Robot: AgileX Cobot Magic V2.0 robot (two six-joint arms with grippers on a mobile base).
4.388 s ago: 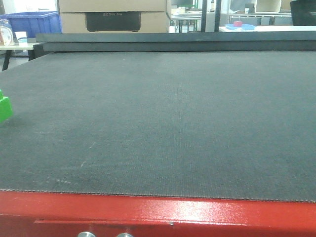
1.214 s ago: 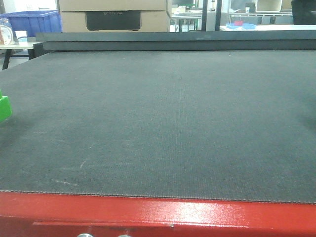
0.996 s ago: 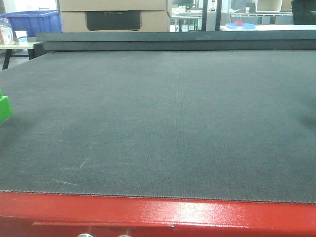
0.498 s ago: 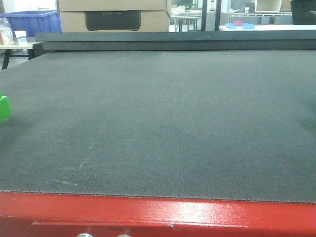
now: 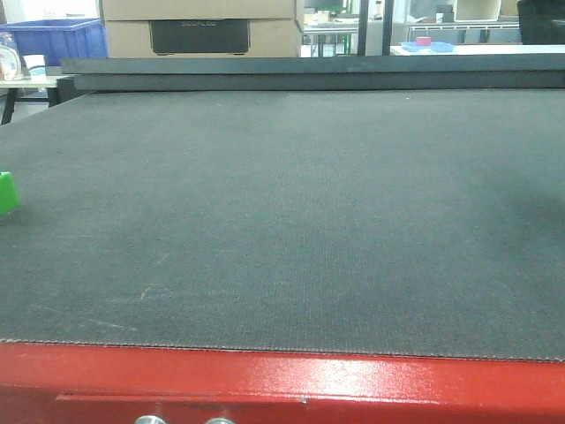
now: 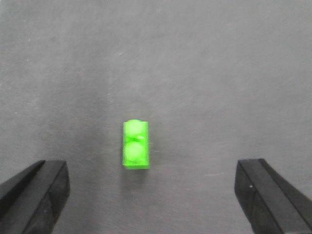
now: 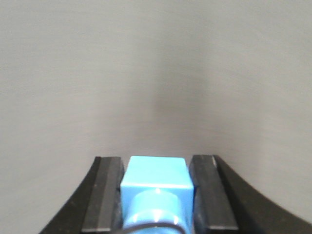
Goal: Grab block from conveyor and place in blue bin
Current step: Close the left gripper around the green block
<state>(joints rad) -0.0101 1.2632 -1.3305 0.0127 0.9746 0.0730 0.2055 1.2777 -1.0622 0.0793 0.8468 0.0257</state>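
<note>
The green block [image 5: 7, 193] lies on the dark grey conveyor [image 5: 291, 221] at the far left edge of the front view, partly cut off. From the left wrist view the block [image 6: 136, 145] sits on the belt, studs up, slightly ahead of and between the wide-apart fingers of my left gripper [image 6: 152, 176], which is open and not touching it. My right gripper [image 7: 156, 165] is shut on a blue studded block [image 7: 157, 183] and hovers over bare belt. A blue bin [image 5: 55, 37] stands far back left, off the belt.
The conveyor's glossy red frame [image 5: 353, 384] runs along the near edge. Cardboard boxes [image 5: 199, 26] and a raised dark ledge [image 5: 309, 72] stand behind the belt. Neither arm shows in the front view.
In the front view the green block has slipped a little further towards the left frame edge and shows less of itself. A faint shadow on the belt's right side has shifted.
</note>
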